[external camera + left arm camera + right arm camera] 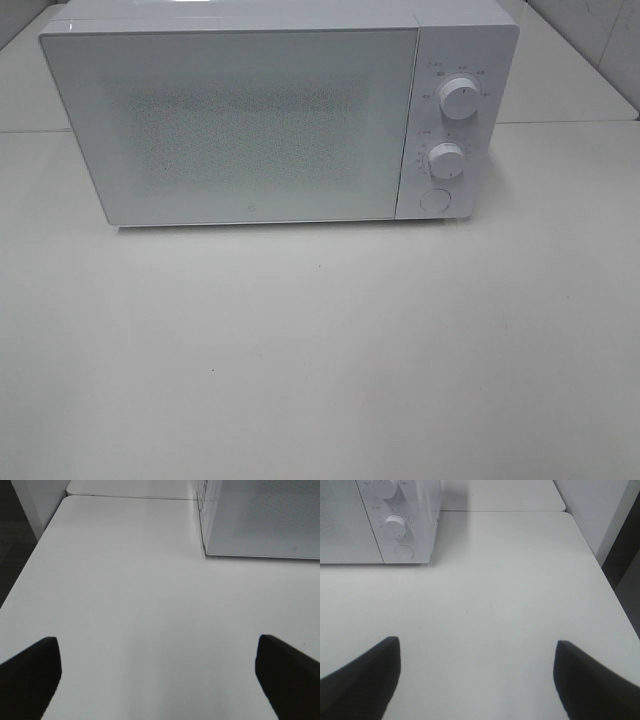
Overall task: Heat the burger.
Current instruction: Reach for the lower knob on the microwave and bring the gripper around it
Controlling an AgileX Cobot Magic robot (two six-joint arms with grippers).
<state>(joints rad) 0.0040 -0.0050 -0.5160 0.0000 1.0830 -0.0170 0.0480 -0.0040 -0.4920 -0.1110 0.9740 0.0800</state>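
Black-fingered left gripper (157, 642) and right gripper (477, 644) hang spread, grasping nothing, over the flat white table (320, 350). Beyond broad open tabletop, the boxy white microwave (250, 120) stands shut, its contents hidden.

No text can be read. Tiny markings are printed around the upper knob (459, 98) and lower knob (446, 160) of the microwave (240, 120), but are illegible. The small door logo (249, 211) is blurred.

white microwave (280, 115), door (235, 125) pale grey with fine dotted mesh, white knobs (459, 97), plain off-white counter (320, 350), matte black jaws
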